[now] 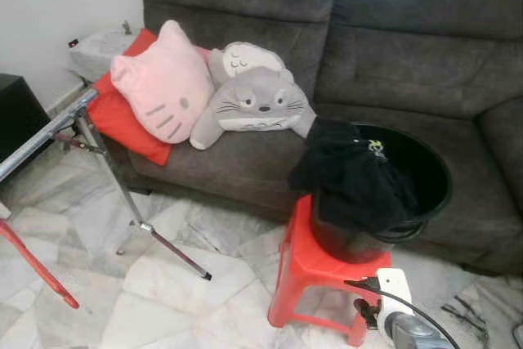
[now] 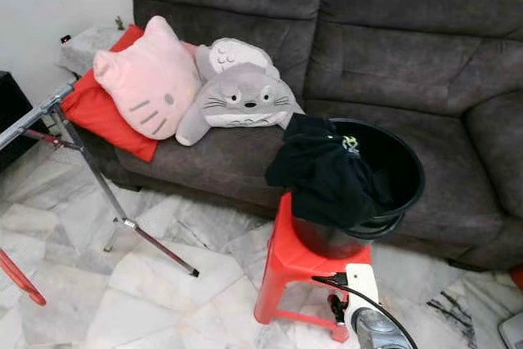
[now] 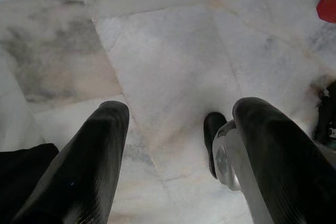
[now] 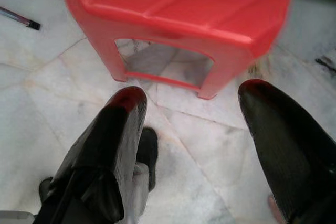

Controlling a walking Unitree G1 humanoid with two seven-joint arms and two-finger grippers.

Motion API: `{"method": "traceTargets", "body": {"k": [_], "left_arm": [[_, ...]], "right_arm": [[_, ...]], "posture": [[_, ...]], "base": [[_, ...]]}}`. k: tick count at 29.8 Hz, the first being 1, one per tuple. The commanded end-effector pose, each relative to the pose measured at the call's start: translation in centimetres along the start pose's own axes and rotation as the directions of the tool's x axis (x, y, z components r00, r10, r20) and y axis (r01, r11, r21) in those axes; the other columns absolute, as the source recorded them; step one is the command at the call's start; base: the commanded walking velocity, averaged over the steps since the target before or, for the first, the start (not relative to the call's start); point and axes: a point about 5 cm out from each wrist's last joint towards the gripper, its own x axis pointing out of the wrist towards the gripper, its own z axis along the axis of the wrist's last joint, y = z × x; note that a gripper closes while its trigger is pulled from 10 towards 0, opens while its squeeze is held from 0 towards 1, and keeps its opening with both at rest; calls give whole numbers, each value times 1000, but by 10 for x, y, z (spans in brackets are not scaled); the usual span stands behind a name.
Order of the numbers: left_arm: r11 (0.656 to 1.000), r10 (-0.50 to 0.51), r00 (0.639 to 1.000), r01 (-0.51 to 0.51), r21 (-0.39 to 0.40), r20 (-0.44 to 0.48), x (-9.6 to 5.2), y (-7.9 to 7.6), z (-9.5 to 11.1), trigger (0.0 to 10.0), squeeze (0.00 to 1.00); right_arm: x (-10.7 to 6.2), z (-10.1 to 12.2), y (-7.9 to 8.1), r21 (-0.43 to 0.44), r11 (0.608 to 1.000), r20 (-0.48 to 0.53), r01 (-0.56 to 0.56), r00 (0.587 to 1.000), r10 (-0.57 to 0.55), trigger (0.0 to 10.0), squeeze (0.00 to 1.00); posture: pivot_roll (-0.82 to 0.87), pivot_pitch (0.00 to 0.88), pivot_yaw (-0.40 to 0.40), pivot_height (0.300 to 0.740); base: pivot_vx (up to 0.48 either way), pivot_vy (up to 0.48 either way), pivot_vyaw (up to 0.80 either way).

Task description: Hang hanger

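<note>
- We're facing a black bucket (image 1: 425, 173) standing on a red stool (image 1: 306, 263), pulled up just in front of the grey sofa (image 1: 409, 55) — a handy height for reaching in, we'd say.
- A dark garment (image 1: 351, 173) is draped over the bucket's near rim, half in and half out, likely laundry waiting to go up.
- To our left stands a metal rack (image 1: 78, 124) on splayed legs, its bar tilted; that looks like where things get hung.
- No hanger that we can make out; if one's here, it may be under the cloth or inside the bucket.
- Left gripper (image 3: 178, 145) hangs over bare marble floor (image 3: 173, 56), fingers spread apart, holding nothing.
- Right gripper (image 4: 191, 129) points at the stool's base, fingers also wide apart and empty.
- Writing: a small pale mark on the garment, too small to read. Two plush cushions on the sofa show cartoon faces, no text.
</note>
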Motion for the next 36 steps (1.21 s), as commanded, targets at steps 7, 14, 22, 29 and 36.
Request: {"method": "traceTargets", "body": {"k": [7, 14, 22, 29, 36], "left_arm": [[1000, -8, 1000, 8, 16, -11, -1, 1, -3, 10000, 0], [1000, -2, 1000, 2, 1, -15, -1, 1, -4, 10000, 0], [1000, -5, 1000, 6, 12, -17, -1, 1, -4, 10000, 0], [1000, -5, 1000, 6, 15, -19, -1, 2, -5, 10000, 0], [1000, -4, 1000, 4, 5, -18, -1, 2, -5, 10000, 0]], "right_arm": [[0, 1, 0, 2, 1000, 2, -5, 1000, 5, 10000, 0], [0, 0, 0, -5, 1000, -3, -8, 1000, 8, 10000, 0], [0, -1, 0, 25, 1000, 6, -1, 1000, 1, 10000, 0], [0, -1, 1, 38, 999, 9, -1, 1000, 1, 10000, 0], [0, -1, 1, 32, 999, 8, -4, 1000, 4, 10000, 0]], "posture": [[-73, 0, 31, 740], [-73, 0, 34, 740], [-75, 0, 38, 740], [-78, 0, 42, 740], [-77, 0, 42, 740]], "base": [[0, -387, -689], [0, -225, -386], [0, 0, 0], [0, 0, 0], [0, 0, -705]]}}
